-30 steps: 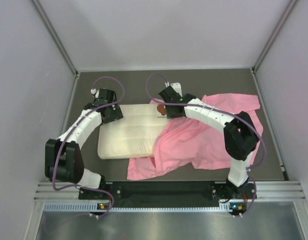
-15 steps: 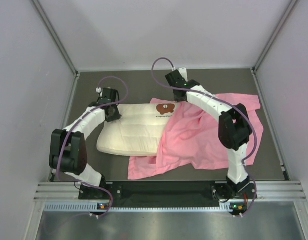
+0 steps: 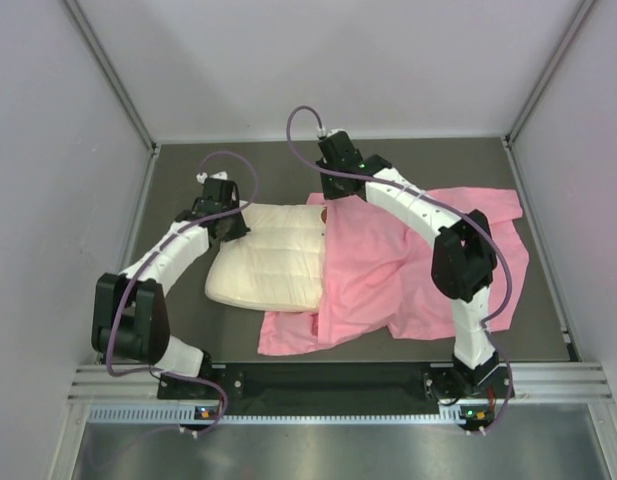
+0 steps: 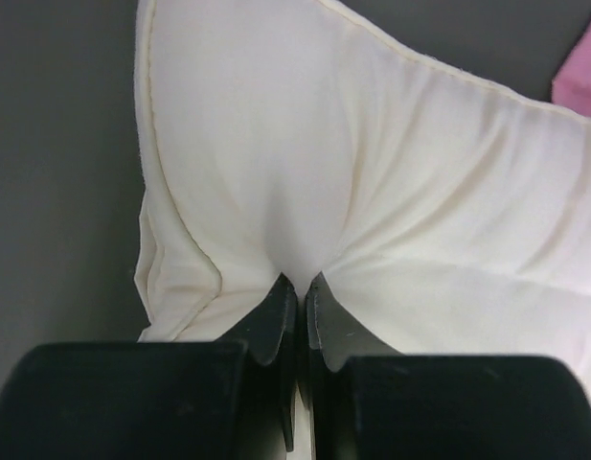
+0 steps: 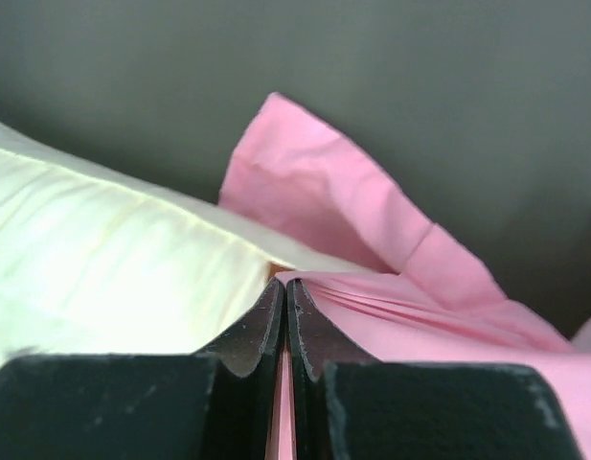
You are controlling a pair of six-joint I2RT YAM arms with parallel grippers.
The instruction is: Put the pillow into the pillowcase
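The cream-white quilted pillow (image 3: 273, 258) lies left of centre on the dark table, its right end under the pink pillowcase (image 3: 408, 265). My left gripper (image 3: 226, 222) sits at the pillow's far-left corner, shut on a pinched fold of the pillow (image 4: 305, 182). My right gripper (image 3: 333, 188) is at the far edge of the pillowcase, shut on its pink hem (image 5: 391, 307), which lies over the pillow (image 5: 113, 278). The pillow's brown print is almost fully covered by the pink fabric.
The pillowcase spreads rumpled toward the right wall and the near edge (image 3: 288, 335). Grey walls close in the dark table (image 3: 188, 320) on the left, right and far sides. A metal rail (image 3: 338, 380) carries the arm bases at the near edge.
Both grippers closed. The right one drew the pink hem left over the pillow's print. The left one pinched the pillow's corner, and the pillow shifted right and bunched.
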